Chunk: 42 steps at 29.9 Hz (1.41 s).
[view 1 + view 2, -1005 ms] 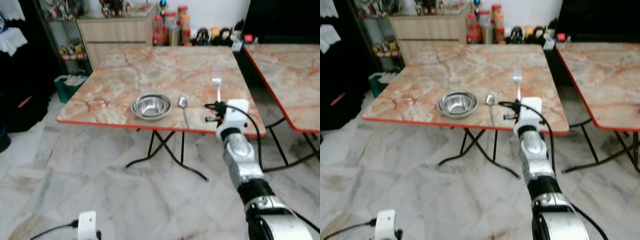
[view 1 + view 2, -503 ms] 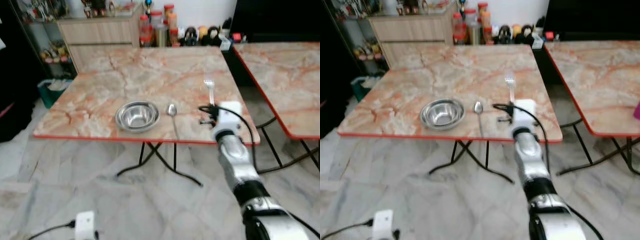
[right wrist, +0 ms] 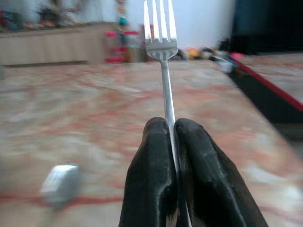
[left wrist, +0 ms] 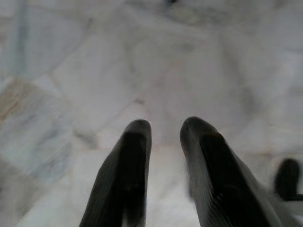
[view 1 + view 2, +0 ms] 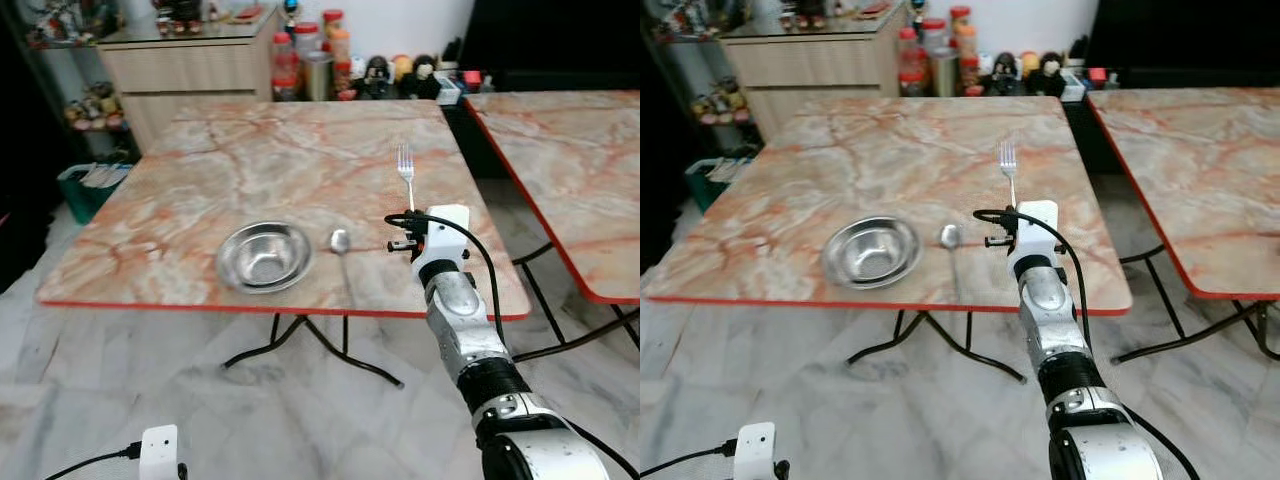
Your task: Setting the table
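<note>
My right gripper (image 3: pixel 171 137) is shut on the handle of a silver fork (image 5: pixel 405 171), whose tines (image 3: pixel 160 24) point away from me over the marble table (image 5: pixel 250 165). The right arm reaches over the table's near right part. A steel bowl (image 5: pixel 264 256) sits near the front edge, and a spoon (image 5: pixel 342 254) lies just right of it, left of the held fork. My left gripper (image 4: pixel 163 130) hangs low over the floor, its two black fingers slightly apart with nothing between them.
A second marble table (image 5: pixel 570 170) stands to the right across a narrow gap. Jars and bottles (image 5: pixel 320 60) line the wall behind, beside a wooden cabinet (image 5: pixel 190 75). A green basket (image 5: pixel 88 185) sits on the floor at the left. Folding legs (image 5: pixel 300 345) stand under the table.
The camera has come closer to the table and shifted; the table now looks larger. My right gripper still holds the fork, now further over the tabletop to the right of the spoon.
</note>
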Tool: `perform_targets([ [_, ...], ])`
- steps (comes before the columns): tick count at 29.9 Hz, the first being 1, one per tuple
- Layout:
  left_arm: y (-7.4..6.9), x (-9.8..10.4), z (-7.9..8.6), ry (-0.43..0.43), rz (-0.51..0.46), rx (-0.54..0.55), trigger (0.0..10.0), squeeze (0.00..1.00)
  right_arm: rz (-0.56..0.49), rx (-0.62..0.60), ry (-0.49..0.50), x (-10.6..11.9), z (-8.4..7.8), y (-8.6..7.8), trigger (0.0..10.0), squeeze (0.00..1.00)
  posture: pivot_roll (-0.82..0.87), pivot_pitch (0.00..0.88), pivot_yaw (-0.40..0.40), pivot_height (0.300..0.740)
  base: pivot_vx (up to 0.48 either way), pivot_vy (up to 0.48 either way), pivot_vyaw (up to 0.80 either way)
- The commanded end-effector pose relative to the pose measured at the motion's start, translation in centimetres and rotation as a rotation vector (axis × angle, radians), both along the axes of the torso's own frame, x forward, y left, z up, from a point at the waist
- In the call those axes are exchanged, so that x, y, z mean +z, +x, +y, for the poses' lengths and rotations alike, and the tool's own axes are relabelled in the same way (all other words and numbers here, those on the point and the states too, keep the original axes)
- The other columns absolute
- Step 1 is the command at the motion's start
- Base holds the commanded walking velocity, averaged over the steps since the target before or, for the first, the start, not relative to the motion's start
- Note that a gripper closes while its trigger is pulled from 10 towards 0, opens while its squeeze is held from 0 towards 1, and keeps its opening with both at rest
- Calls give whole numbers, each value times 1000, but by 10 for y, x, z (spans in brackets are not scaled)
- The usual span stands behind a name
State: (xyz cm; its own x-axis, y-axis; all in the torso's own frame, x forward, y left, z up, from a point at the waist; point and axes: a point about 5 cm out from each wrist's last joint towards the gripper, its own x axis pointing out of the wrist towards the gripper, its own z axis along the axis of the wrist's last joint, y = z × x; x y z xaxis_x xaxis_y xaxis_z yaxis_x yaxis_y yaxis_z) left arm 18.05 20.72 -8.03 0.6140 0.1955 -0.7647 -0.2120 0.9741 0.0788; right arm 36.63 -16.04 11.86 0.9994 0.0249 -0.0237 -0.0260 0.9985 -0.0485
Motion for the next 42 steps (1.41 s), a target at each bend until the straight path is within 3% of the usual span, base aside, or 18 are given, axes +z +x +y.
perform_targets([
  [1,-4,0,11,21,15,17,10000,0,-28,34,7,10,12,5,10000,0,34,0,15,740,375,0,0],
  [17,-3,0,10,27,16,19,10000,0,100,81,-22,-17,23,-4,10000,0,33,0,12,740,306,0,0],
  [29,-6,-1,12,24,26,22,10000,0,335,105,-45,-69,31,-29,10000,0,35,0,7,740,0,0,0],
  [42,-12,-3,18,28,46,31,10000,0,398,70,-53,-76,32,-31,10000,0,41,0,2,740,0,0,0],
])
